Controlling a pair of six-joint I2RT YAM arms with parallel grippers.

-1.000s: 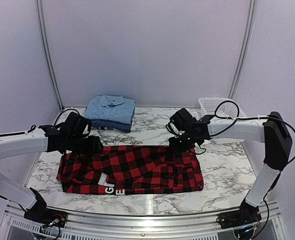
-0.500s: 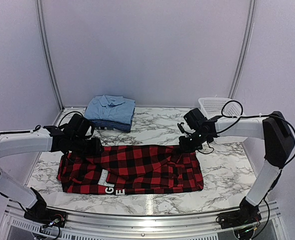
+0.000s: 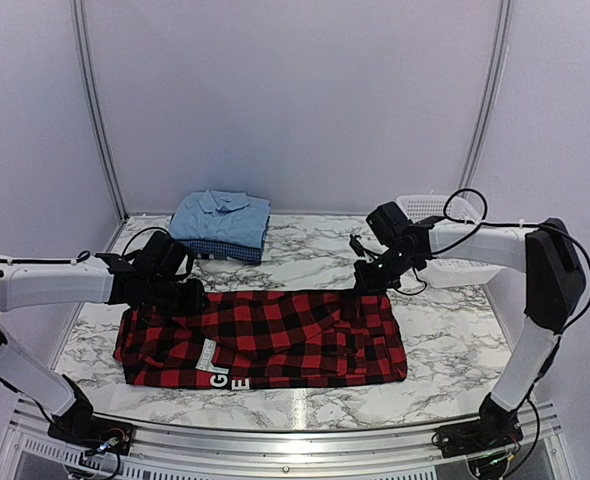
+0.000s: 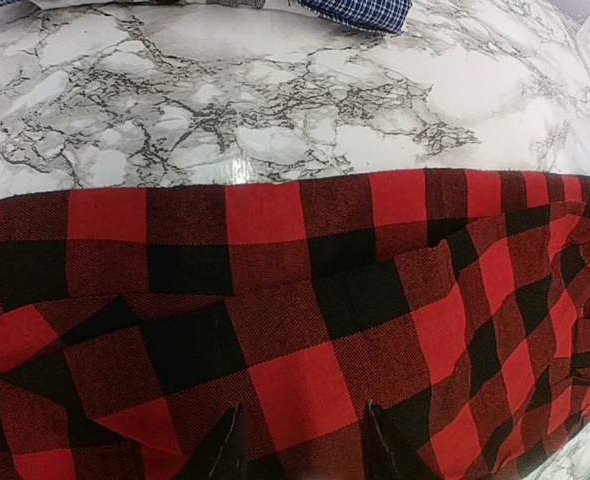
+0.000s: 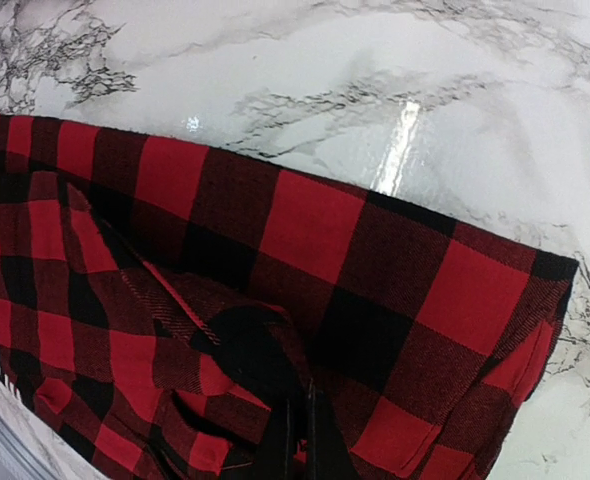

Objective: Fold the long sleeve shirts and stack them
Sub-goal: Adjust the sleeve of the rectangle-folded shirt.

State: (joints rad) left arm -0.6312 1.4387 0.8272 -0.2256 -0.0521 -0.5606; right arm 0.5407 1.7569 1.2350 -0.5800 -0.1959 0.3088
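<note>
Lying spread out, the plaid shirt (image 3: 275, 335) is pinched far-right by the right gripper (image 5: 297, 440) and hovered over far-left by the half-open left gripper (image 4: 300, 445).

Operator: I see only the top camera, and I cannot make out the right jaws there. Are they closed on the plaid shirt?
Observer: Yes. In the right wrist view they are pressed together, and a fold of the shirt is bunched up at them.
Operator: And the left jaws?
Observer: In the left wrist view they stand apart over the shirt, and flat cloth shows between them.
</note>
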